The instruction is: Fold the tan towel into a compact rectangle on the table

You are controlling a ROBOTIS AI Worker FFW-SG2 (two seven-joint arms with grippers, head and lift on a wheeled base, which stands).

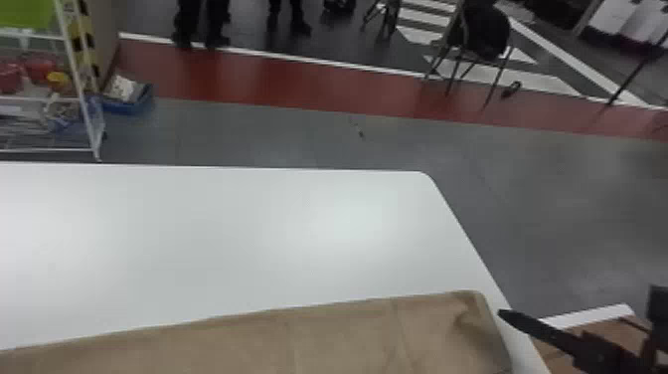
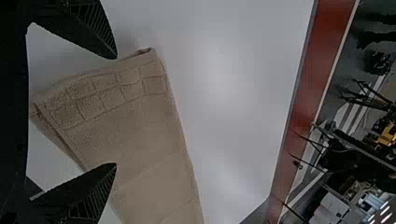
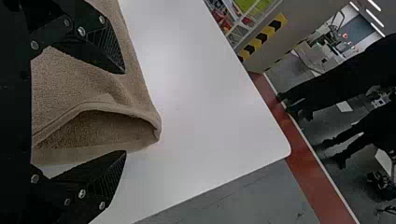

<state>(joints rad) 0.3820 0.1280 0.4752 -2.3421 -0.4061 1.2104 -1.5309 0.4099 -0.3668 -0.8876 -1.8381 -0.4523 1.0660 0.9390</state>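
At head view's far L, a white rack (image 1: pixel 80 89) holds red items (image 1: pixel 40 68) and a small yellow item (image 1: pixel 58 79), w/ a bright green panel (image 1: pixel 27 14) up top. A blue bin (image 1: pixel 134 107) sits just beside it, nr yellow/blk striped tape (image 3: pixel 262 38). A red floor band (image 1: pixel 248 79) w/ a white line (image 1: pixel 278 55) crosses the bkgd. A blk chair (image 1: pixel 484 32) stands toward upper R, by white floor stripes (image 1: pixel 422 19). Lower R shows a brown surface (image 1: pixel 599 326) w/ a white edge.

From here, the towel (image 1: pixel 298 345) lies on the table (image 1: pixel 238 238); beyond, a rack (image 1: pixel 80 92) stands left, perhaps with a bin (image 1: pixel 134 106) beside it, a chair (image 1: pixel 482 37) right.
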